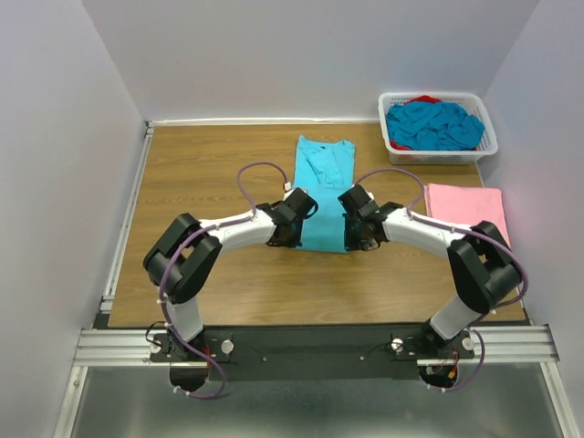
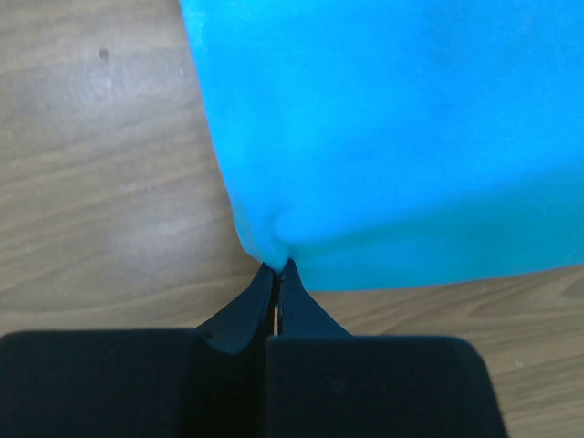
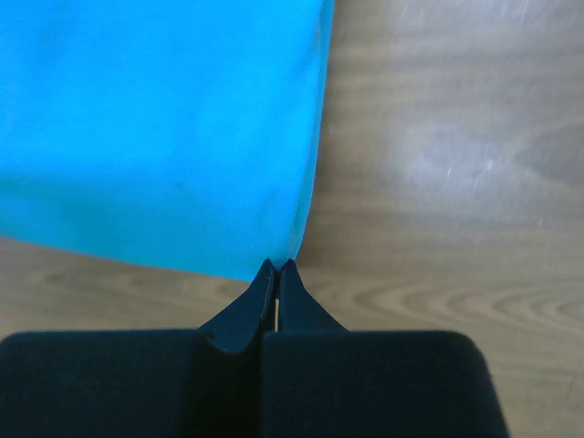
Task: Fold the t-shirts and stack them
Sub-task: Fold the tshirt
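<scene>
1. On the middle of the wooden table (image 1: pixel 210 173), in the top view, a turquoise t-shirt (image 1: pixel 321 173) lies flat as a long narrow strip, its collar end far and its hem near.
   - The left gripper (image 1: pixel 294 239) sits at the strip's near left corner and the right gripper (image 1: pixel 351 242) at its near right corner. Both arms reach inward from their bases.
   - From this height I cannot tell how either pair of fingers stands.
   - A pink t-shirt (image 1: pixel 465 208) lies folded flat at the right edge of the table, apart from the turquoise one.
   - At the far right corner a white lattice basket (image 1: pixel 394 117) holds a heap of turquoise t-shirts (image 1: pixel 436 126), with a bit of red cloth (image 1: pixel 422 99) showing at its far side.

2. In the left wrist view, the left gripper (image 2: pixel 278 266) has its fingers pressed together.
   - They pinch the very corner of the turquoise t-shirt (image 2: pixel 392 137), and the cloth puckers into a small dimple at the tips.
   - The shirt spreads away up and to the right, with bare table (image 2: pixel 100 182) to the left.

3. In the right wrist view, the right gripper (image 3: pixel 276 265) also has its fingers pressed together.
   - The corner of the turquoise t-shirt (image 3: pixel 155 128) tapers straight into the tips and appears caught between them.
   - The shirt fills the upper left, and wooden table (image 3: pixel 447 164) shows on the right.
</scene>
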You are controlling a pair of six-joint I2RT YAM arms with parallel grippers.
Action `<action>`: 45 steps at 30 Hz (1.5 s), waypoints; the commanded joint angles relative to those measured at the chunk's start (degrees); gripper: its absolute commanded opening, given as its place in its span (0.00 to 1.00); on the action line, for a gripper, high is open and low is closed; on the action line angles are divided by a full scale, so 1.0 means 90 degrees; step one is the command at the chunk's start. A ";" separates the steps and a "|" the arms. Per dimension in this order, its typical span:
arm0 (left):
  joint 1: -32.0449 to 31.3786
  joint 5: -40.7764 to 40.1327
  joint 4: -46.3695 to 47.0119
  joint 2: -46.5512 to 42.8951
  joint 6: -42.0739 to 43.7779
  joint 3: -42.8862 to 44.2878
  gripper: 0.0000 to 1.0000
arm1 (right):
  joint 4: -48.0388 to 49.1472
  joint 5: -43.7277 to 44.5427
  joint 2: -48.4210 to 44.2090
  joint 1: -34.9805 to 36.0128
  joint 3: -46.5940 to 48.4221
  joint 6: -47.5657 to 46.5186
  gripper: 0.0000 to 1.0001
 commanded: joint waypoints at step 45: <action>0.1940 0.2412 0.0189 -0.1656 0.0487 -0.0239 0.00 | -0.3207 -0.1693 0.1816 -0.0678 0.5491 -0.1871 0.01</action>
